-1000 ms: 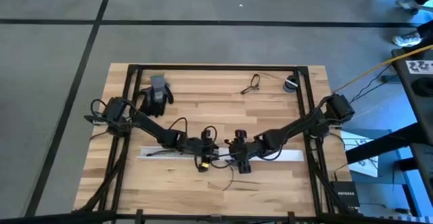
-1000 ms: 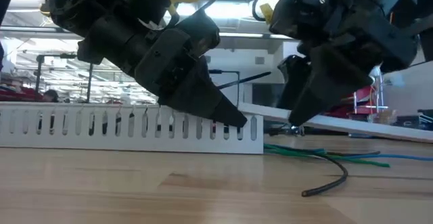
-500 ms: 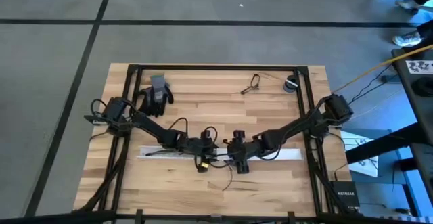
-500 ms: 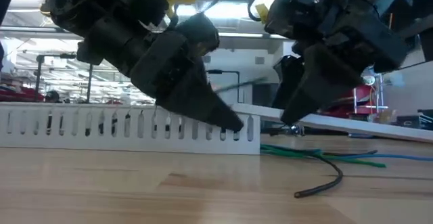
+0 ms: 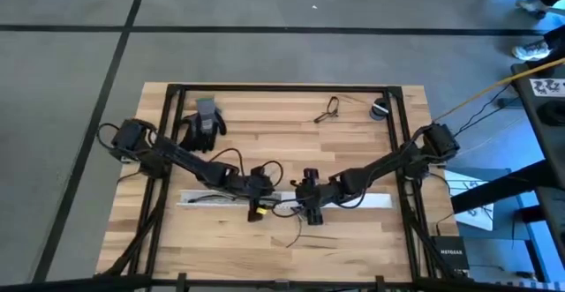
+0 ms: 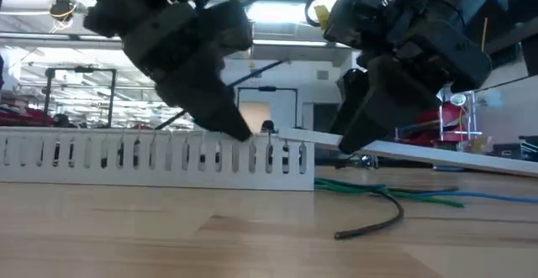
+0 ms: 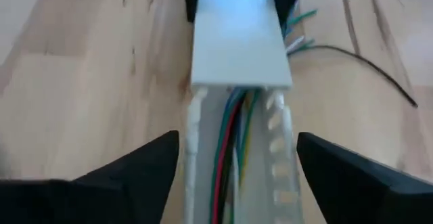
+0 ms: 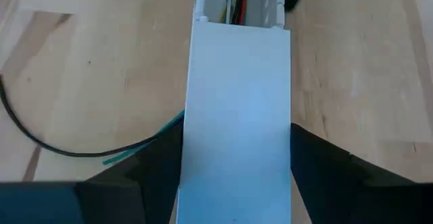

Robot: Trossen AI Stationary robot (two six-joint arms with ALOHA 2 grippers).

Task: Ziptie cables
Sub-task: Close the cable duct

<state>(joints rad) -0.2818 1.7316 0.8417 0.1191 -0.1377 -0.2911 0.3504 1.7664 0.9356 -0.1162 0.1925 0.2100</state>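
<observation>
A white slotted duct (image 5: pixel 212 200) lies along the table. Coloured wires (image 7: pixel 233 139) run inside it. A flat white cover (image 8: pixel 237 102) lies over the duct's right part. A thin dark cable (image 6: pixel 378 222) curves on the wood in front of the duct, with green and blue wire ends (image 6: pixel 395 191) beside it. My left gripper (image 7: pixel 237 166) is open above the duct's uncovered part, one finger on either side and apart from it. My right gripper (image 8: pixel 237 160) is shut on the cover. My right gripper pinches the white cover by its two long edges (image 8: pixel 188 143) between its fingers (image 8: pixel 159 166), a short way from the cover's left end. The fingers come from above and lie across the cover. The cover's left end (image 6: pixel 290 133) sits over the duct's top.
A black glove (image 5: pixel 203 120) lies at the far left. A small wire loop (image 5: pixel 328 108) and a round item (image 5: pixel 380 109) lie at the far edge. The black frame rails (image 5: pixel 282 87) border the table. Bare wood lies in front of the duct.
My left gripper has risen and gone toward the table's left edge along the duct. My right gripper has shifted a little left with the cover. The duct's end and the dark cable have slid slightly left on the table.
</observation>
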